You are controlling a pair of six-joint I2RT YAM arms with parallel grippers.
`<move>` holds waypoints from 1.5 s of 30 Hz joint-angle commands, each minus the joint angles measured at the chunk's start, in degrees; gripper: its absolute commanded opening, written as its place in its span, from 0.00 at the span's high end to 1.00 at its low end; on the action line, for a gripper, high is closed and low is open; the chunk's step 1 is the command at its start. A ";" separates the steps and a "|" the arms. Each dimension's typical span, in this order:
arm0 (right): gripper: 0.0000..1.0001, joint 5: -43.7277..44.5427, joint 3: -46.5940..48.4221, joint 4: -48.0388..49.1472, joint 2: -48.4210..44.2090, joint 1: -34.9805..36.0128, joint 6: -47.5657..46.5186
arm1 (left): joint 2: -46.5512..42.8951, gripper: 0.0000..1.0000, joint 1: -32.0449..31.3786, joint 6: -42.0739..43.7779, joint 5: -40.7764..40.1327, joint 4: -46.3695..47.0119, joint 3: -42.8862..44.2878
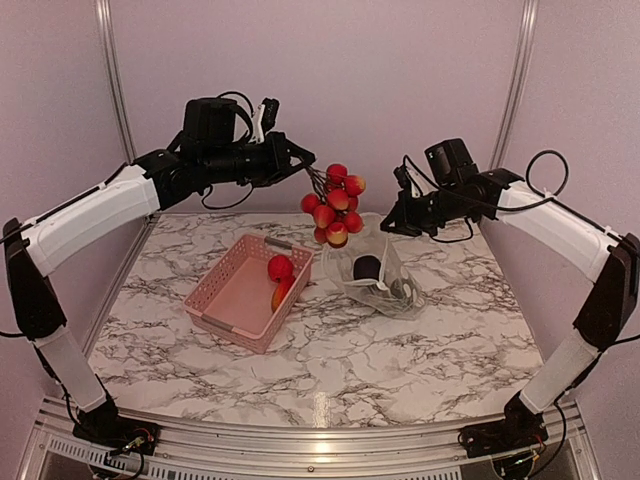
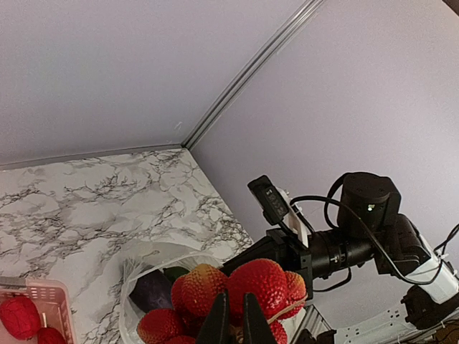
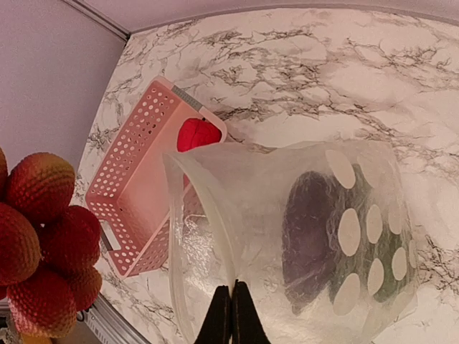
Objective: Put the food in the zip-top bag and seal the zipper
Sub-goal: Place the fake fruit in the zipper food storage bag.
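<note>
My left gripper (image 1: 305, 172) is shut on the stem of a cluster of red strawberry-like pieces (image 1: 335, 205) and holds it in the air above the zip-top bag (image 1: 382, 275). In the left wrist view the cluster (image 2: 262, 283) hangs just past my fingertips (image 2: 231, 307), over the bag's open mouth (image 2: 143, 259). My right gripper (image 3: 231, 302) is shut on the bag's mouth edge at the zipper (image 3: 212, 219) and holds it up and open. A dark purple eggplant (image 3: 308, 229) and a green piece (image 3: 387, 276) lie inside the bag.
The pink lattice basket (image 1: 232, 300) sits left of the bag. It holds a red tomato (image 1: 280, 267) and an orange piece (image 1: 282, 294). Pale lavender walls stand close behind both arms.
</note>
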 commanded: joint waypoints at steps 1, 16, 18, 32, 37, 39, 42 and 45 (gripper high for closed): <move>1.00 -0.28 2.73 -1.03 -1.65 0.60 0.97 | 2.09 1.00 -1.61 -5.33 4.76 14.28 -2.22; 1.00 -0.57 2.76 -1.74 -3.88 0.60 2.38 | 7.60 1.00 -2.53 -15.18 10.61 41.84 -19.73; 1.00 -0.60 2.67 -1.88 -4.09 0.59 2.45 | 9.13 1.00 -2.62 -16.20 11.19 43.54 -20.38; 1.00 -2.63 2.90 -1.16 -3.47 0.69 3.29 | 16.97 1.00 -5.82 -11.08 0.63 28.41 -8.46; 1.00 -2.74 2.67 -0.47 -3.30 0.69 3.64 | 19.18 1.00 -6.33 -16.35 -0.19 30.38 -6.17; 1.00 -2.68 2.67 -0.25 -3.41 0.69 3.86 | 20.18 1.00 -6.44 -18.17 -0.91 30.83 -5.64; 1.00 -2.23 2.58 0.36 -3.84 0.67 4.12 | 22.41 1.00 -6.59 -20.85 -1.53 31.57 -5.04; 1.00 -1.04 2.81 0.79 -4.42 0.64 4.13 | 24.17 1.00 -7.33 -18.70 -3.58 26.99 -3.34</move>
